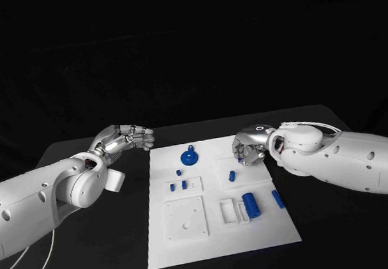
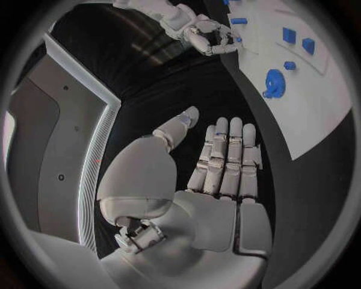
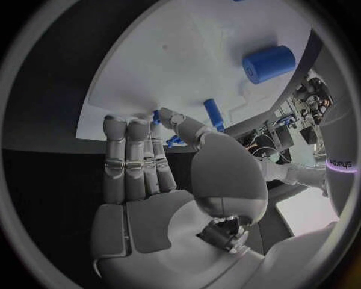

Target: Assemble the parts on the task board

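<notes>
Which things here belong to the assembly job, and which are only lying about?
Job: task board, blue parts such as the round part and the cylinder, left hand, right hand.
Lying about: nothing; only the black table carries them.

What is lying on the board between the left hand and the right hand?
In the head view, the round blue part lies on the task board between the left hand and the right hand; a small blue part lies just in front of it.
</notes>
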